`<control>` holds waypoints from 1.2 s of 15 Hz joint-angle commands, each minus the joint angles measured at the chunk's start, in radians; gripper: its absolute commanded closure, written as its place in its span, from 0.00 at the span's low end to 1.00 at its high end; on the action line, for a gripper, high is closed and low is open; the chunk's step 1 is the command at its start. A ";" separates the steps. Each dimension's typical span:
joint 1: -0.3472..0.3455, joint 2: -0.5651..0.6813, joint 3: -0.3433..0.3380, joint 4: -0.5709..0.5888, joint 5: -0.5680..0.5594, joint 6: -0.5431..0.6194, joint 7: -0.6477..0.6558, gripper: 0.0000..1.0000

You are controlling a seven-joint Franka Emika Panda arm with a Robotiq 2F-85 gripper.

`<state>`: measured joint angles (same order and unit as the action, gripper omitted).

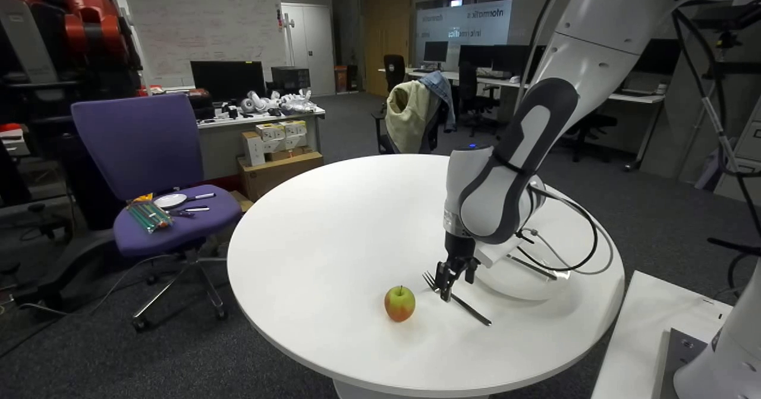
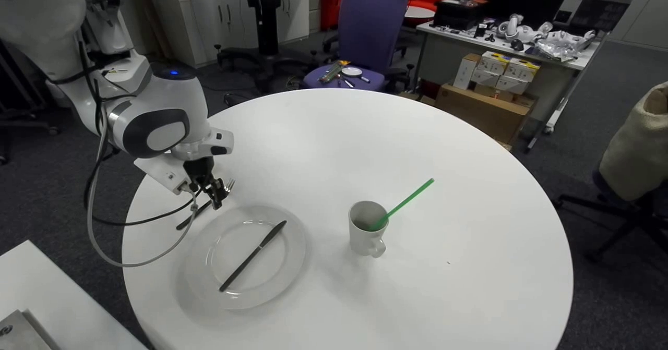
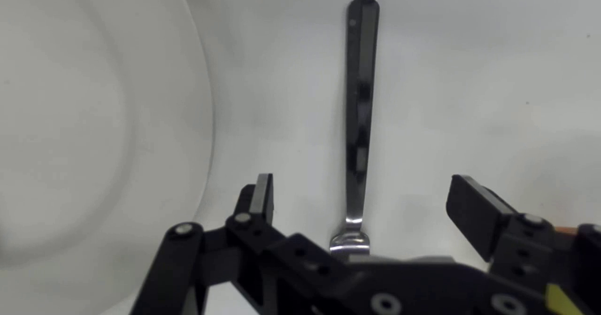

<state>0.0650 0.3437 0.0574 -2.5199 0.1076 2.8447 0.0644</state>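
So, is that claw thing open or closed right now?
Open: in the wrist view, the fingers of the gripper stand wide apart, with the fork seen between them and white table showing on either side.

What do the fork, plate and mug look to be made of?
Fork: metal, probably steel; mirror-like highlights at the neck. Its dark, glossy handle could be coated or just reflecting dark surroundings.
Plate: probably glazed ceramic; smooth white with glints along the inner ring, though hard plastic is possible.
Mug: likely ceramic, judging by smooth, pale walls; glaze hard to tell.
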 commanded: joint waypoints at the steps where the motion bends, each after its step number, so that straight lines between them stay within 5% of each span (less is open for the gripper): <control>1: -0.004 0.021 0.023 0.040 0.018 -0.036 0.019 0.00; 4: -0.004 0.035 0.031 0.052 0.023 -0.048 0.021 0.04; 5: -0.003 0.039 0.032 0.056 0.022 -0.053 0.023 0.26; 8: -0.004 0.046 0.035 0.063 0.022 -0.066 0.024 0.36; 12: -0.003 0.046 0.035 0.069 0.021 -0.084 0.023 0.67; 18: -0.003 0.049 0.032 0.076 0.020 -0.098 0.023 0.68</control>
<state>0.0650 0.3920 0.0854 -2.4640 0.1158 2.7801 0.0734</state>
